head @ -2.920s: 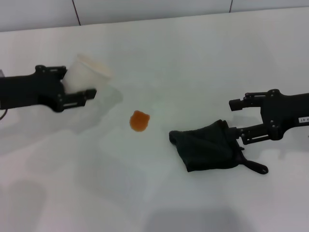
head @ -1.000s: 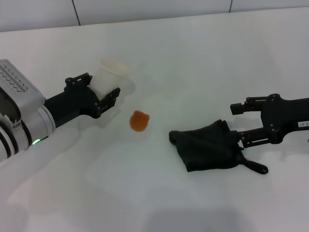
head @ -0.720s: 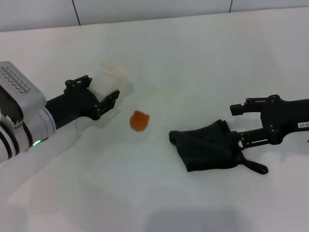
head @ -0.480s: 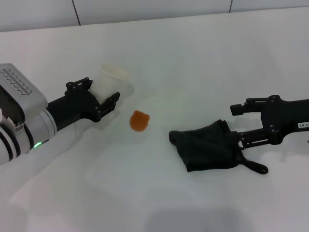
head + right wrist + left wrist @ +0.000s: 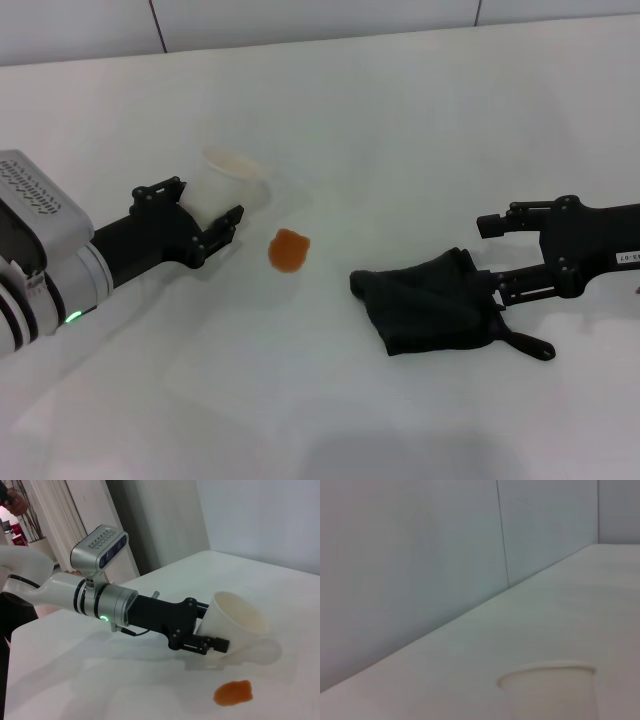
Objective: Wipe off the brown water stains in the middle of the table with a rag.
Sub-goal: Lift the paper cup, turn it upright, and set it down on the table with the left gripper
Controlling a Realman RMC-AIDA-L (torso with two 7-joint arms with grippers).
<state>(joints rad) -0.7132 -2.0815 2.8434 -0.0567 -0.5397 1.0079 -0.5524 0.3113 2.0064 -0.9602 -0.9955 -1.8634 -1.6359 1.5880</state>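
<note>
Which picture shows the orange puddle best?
The right wrist view shows the brown water stains nearest, so the ragged edge is easy to see, just in front of the paper cup held by the left gripper. The head view shows them too, but farther off. The left wrist view misses them.

A pale grey wall [image 5: 420, 555] of flat panels rises straight from the far edge of the white tabletop [image 5: 400, 130], its panels split by thin dark vertical seams (two show in the head view). Beyond the tabletop's left side, white curtains [image 5: 55, 525] hang beside a dark upright panel [image 5: 135, 525]. Light is soft and even.
</note>
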